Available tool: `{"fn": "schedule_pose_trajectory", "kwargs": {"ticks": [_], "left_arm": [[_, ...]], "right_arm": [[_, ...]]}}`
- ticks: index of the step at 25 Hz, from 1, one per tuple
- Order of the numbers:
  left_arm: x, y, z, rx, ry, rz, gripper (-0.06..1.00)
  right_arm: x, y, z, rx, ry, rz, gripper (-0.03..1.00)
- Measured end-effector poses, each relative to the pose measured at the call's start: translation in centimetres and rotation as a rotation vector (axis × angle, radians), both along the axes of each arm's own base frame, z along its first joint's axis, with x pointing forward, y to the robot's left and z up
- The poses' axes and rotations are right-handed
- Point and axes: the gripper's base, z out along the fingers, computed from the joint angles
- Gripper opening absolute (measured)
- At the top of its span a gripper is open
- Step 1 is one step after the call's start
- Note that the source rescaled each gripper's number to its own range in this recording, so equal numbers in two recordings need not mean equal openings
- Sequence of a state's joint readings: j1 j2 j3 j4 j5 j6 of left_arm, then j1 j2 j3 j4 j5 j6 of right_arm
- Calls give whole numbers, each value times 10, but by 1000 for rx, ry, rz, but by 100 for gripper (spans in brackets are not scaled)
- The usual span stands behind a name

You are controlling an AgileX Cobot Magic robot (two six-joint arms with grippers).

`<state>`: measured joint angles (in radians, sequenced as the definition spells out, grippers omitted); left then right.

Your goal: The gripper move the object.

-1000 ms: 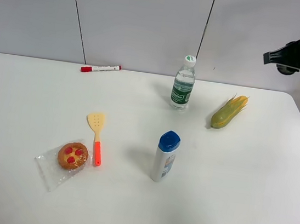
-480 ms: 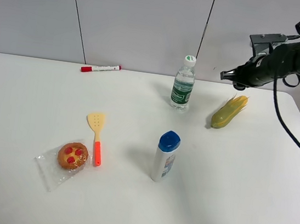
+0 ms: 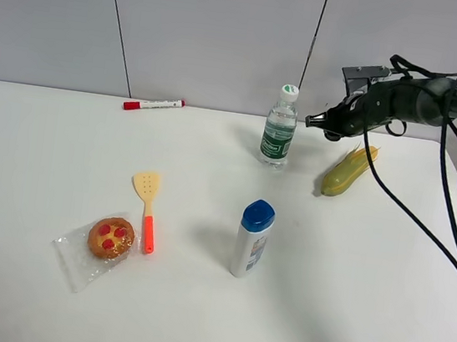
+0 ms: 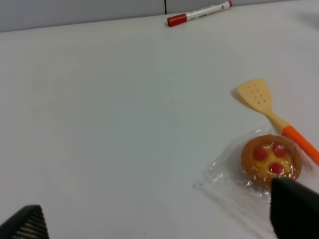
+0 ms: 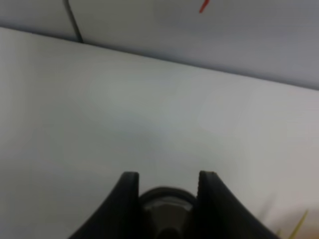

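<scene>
My right gripper [image 3: 314, 122], a dark claw on a dark arm with trailing black cables, hangs above the table's back right, between the water bottle [image 3: 280, 127] and the corn cob [image 3: 349, 171]. In the right wrist view its fingers [image 5: 168, 177] stand close together around a small round grey-brown capsule [image 5: 167, 198] with a wider rim. The capsule is too small to make out in the exterior high view. My left gripper [image 4: 159, 219] is open and empty; only its two tips show, high over the table near the wrapped tart [image 4: 271, 159].
A red-capped white marker [image 3: 153, 105] lies at the back wall. A yellow spatula with an orange handle [image 3: 147, 207] and a bagged fruit tart [image 3: 110, 238] lie front left. A white bottle with a blue cap [image 3: 252, 238] stands mid-table.
My right arm has swung from the far upper right down and to the left, and now sits over the corn close to the water bottle. The things on the table have not moved.
</scene>
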<state>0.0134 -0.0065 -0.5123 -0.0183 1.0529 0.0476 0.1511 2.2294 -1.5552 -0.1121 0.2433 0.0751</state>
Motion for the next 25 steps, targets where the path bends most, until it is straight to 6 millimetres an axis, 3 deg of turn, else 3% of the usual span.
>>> {"fn": "schedule_pose_trajectory", "kwargs": {"ticks": [11, 25], "left_arm": [[0, 0, 0, 0, 0, 0, 100], [0, 0, 0, 0, 0, 0, 100]], "right_arm": [[4, 1, -13, 45, -3, -27, 0], [10, -18, -19, -19, -49, -8, 0]]}}
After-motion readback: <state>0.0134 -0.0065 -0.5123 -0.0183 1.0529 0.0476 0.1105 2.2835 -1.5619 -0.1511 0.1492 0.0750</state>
